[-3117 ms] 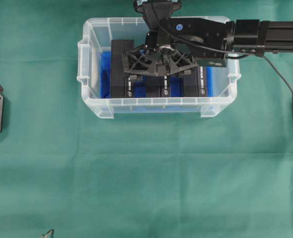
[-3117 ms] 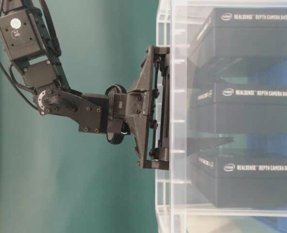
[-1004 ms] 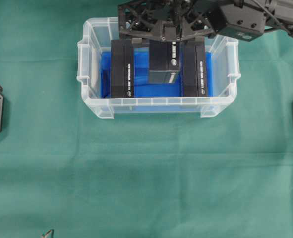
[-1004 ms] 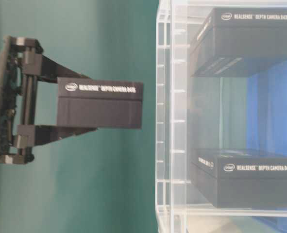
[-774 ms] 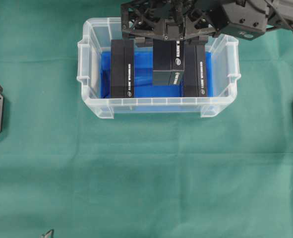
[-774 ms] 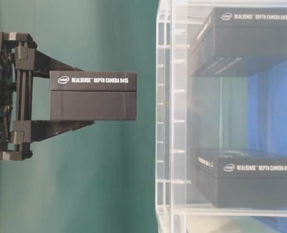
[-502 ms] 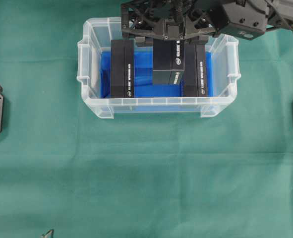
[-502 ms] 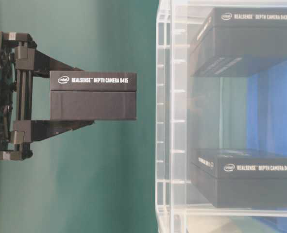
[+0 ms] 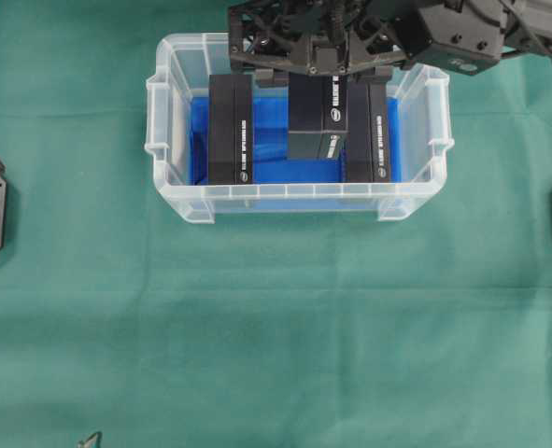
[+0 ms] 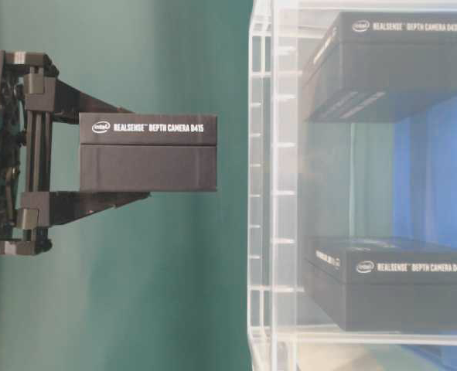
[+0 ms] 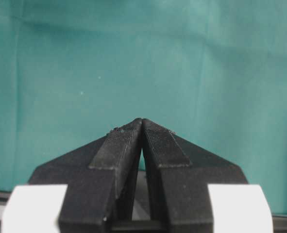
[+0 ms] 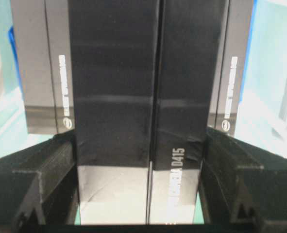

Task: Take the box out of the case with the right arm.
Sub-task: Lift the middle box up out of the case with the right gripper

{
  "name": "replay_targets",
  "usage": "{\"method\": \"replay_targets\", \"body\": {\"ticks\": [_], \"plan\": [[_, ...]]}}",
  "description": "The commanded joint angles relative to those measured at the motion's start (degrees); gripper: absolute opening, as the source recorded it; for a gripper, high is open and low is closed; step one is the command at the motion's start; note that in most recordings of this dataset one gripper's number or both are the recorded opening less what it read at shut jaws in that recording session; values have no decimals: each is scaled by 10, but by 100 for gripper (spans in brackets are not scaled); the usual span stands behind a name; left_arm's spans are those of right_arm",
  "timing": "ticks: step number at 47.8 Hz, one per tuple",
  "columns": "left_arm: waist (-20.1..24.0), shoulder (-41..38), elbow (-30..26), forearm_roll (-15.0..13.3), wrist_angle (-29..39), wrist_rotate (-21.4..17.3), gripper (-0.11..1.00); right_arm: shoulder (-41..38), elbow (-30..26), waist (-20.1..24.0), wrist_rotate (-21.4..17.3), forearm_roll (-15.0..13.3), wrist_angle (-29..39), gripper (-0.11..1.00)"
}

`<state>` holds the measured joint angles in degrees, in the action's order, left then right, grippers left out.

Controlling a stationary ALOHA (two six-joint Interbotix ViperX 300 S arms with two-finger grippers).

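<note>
The left hand (image 11: 142, 127) is clenched, empty, idle over the green counter (image 9: 257, 327). Inside the case (image 9: 168, 131), two boxes remain. The right hand (image 10: 127, 164) grips the box (image 10: 147, 152), raised clear above the rim, ready to carry away.

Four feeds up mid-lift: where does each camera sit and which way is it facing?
Overhead: looks straight down on the case; right gripper shows.
Table-level: side-on beside the case wall, image turned sideways; right gripper holds the box.
Left wrist: faces green cloth past the shut left gripper.
Right wrist: looks along the held box into the case.
Shared: the held box.
</note>
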<state>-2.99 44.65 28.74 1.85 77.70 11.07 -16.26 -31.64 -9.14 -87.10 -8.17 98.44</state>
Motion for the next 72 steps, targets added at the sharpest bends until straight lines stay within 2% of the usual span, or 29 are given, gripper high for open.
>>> {"method": "replay_targets", "body": {"ticks": [1, 51, 62, 72], "plan": [[-2, -1, -13, 1, -2, 0, 2, 30, -15, 1, 0, -4, -1, 65], [-2, 1, -12, 2, -1, 0, 2, 29, -16, 7, -2, -6, -2, 65], [-2, 1, -12, 1, -2, -1, 2, 29, -15, 39, -26, -10, 4, 65], [-3, 1, -12, 1, -2, -1, 2, 29, -15, 87, -76, -20, 4, 65]]}}
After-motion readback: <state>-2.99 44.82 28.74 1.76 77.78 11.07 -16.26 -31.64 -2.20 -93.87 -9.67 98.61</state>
